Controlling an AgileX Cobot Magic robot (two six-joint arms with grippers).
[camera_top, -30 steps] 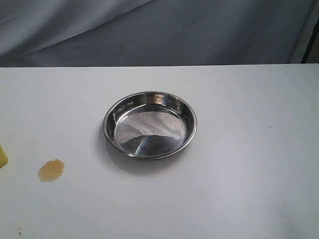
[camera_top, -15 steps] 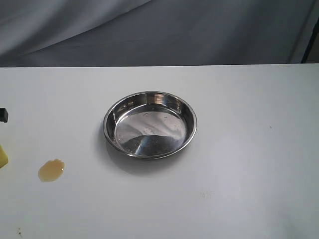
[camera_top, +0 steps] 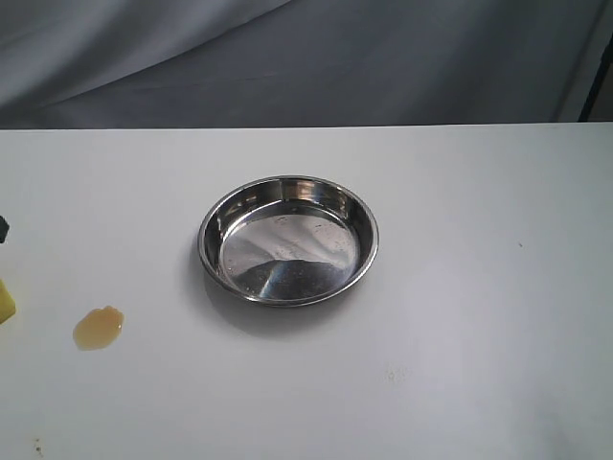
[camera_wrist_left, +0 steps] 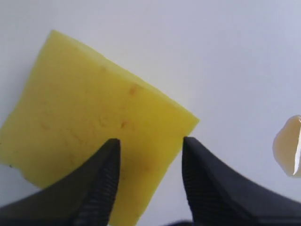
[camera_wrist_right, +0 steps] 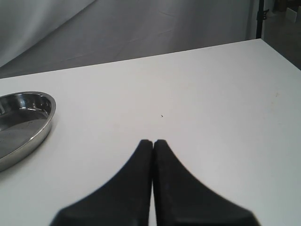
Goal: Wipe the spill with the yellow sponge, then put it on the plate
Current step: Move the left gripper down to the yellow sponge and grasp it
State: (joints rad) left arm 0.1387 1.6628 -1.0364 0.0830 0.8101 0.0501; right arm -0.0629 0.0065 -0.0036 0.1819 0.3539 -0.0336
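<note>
Showed a yellow sponge (camera_wrist_left: pixel 94 127) lying flat on a white table (camera_wrist_left: pixel 211 42), one corner pointing toward a small amber spill (camera_wrist_left: pixel 288 147) cut off at the frame's edge. Caught the left gripper (camera_wrist_left: pixel 149 142) over one edge of the sponge, its two ribbed black fingers (camera_wrist_left: pixel 104 181) spread apart. Left sponge and spill apart, bare table between.

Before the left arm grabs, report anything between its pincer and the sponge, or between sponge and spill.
Nothing visible. The open left pincer hangs directly over the sponge, and only white table shows between the sponge and the spill.
</note>
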